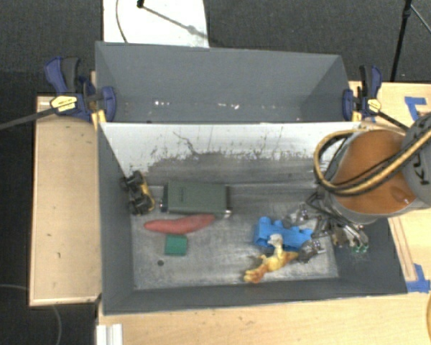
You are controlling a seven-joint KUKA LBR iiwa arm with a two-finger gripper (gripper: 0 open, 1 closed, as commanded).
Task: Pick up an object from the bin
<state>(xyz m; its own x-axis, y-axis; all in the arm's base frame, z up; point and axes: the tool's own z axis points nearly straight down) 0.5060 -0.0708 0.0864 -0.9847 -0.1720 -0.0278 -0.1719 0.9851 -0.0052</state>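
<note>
A blue toy [279,233], yellow figure [266,267], red strip [178,226], green block [176,246].

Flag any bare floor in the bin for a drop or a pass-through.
Bare floor runs between the green cube and the yellow toy, and behind the blue toy, right of the grey block. Crowded: right side, where the end effector sits by both toys; left back, around the black toy car.
</note>
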